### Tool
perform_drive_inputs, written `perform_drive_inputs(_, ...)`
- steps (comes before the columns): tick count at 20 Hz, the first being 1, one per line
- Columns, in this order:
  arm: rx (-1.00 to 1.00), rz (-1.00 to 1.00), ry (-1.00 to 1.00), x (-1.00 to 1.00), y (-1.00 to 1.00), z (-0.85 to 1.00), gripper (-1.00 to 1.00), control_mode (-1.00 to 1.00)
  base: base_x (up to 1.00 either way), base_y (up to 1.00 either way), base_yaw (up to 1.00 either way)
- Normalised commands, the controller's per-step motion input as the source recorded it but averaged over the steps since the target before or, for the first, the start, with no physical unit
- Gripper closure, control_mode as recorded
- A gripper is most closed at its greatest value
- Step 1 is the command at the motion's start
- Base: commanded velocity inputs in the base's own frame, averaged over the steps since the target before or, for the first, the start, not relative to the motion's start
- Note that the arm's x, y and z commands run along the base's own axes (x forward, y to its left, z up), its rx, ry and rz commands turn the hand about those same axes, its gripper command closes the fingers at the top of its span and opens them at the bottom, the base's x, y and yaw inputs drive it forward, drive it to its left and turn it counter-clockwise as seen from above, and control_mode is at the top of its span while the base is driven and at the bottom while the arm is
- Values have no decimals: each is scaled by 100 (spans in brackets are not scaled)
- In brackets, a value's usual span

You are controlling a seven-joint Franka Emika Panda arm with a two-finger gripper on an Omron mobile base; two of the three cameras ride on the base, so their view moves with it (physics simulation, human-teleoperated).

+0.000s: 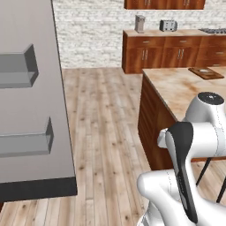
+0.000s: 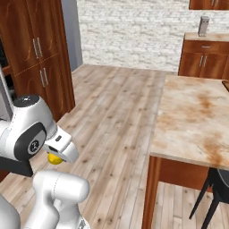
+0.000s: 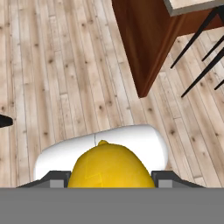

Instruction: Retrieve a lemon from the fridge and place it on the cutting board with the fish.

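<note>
Between the two dark fingertips (image 3: pixel 59 179) of the end effector (image 3: pixel 109 181), in the hand view, sits the lemon (image 3: pixel 109 168). It is bright yellow and round, with a small nub on top, and the jaws are closed on it from both sides. Behind the lemon lies a white rounded part of the arm. Under it is the pale wooden floor (image 3: pixel 65 74). At the upper right stands the corner of the dark brown island, and thin black stool legs (image 3: pixel 197 48) cross the floor beside it.

Left base view: the open door of the fridge (image 1: pixel 31 110) takes the left side. It is grey, with two grey door bins one above the other. The table (image 1: pixel 176 88), a beige marbled island top on a reddish-brown body, is at the right. On its far end lies the cutting board (image 1: pixel 206 73), dark brown; something small and pale lies on it, but I cannot tell what it is. The white arm rises at the lower right. A brick wall and brown cabinets stand at the back.

Right base view: the lemon (image 2: pixel 54 159) shows as a small yellow spot under the white hand, low at the left, above the floor and well apart from the table (image 2: pixel 197 120). Tall brown cupboards (image 2: pixel 40 53) stand at the left.
</note>
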Motion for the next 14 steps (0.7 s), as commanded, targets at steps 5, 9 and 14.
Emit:
perform_drive_inputs(5, 0, 0, 0, 0, 0, 0, 100, 100, 35, -24, -12)
perform_drive_inputs(9, 0, 0, 0, 0, 0, 0, 100, 100, 20, -29, -11)
perform_drive_inputs(14, 0, 0, 0, 0, 0, 0, 100, 100, 57, -33, -4)
